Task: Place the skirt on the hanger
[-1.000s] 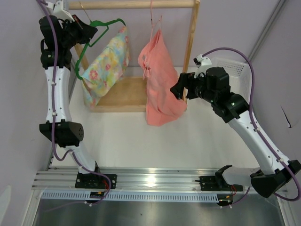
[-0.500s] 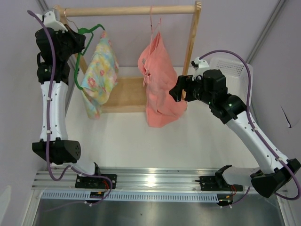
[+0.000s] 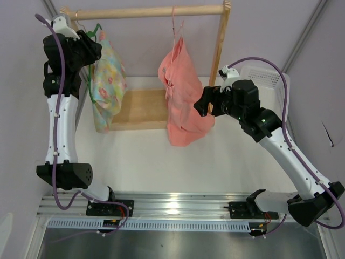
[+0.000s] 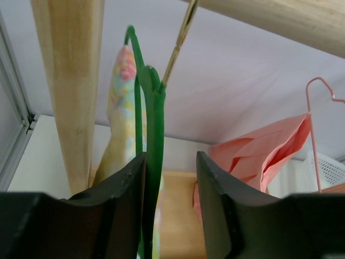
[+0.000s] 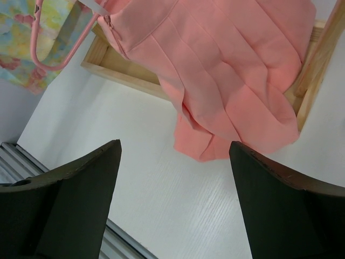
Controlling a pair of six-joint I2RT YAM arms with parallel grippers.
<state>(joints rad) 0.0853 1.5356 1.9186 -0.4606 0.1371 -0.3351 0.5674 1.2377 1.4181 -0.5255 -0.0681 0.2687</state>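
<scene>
The pastel flower-print skirt (image 3: 108,81) hangs on the dark green hanger (image 3: 95,31) at the left end of the wooden rail (image 3: 145,11). In the left wrist view the hanger (image 4: 155,135) runs up between my fingers, lying against the left one, and its metal hook reaches the rail; the skirt (image 4: 121,108) shows behind it. My left gripper (image 3: 89,46) (image 4: 171,162) is open around the hanger, with a gap on the right side. My right gripper (image 3: 200,105) (image 5: 175,148) is open and empty beside the salmon-pink garment (image 3: 183,97).
The pink garment (image 5: 226,70) hangs from a thin pink wire hanger (image 4: 312,108) mid-rail. The rack's right post (image 3: 218,54) and wooden base (image 3: 143,108) stand on the white table. A white basket (image 3: 269,78) sits at the back right, behind the right arm.
The left arm swung the hanger and skirt left to the rail's left end, where the skirt now hangs straighter. The left jaws have opened off the hanger. The right arm barely moved.
</scene>
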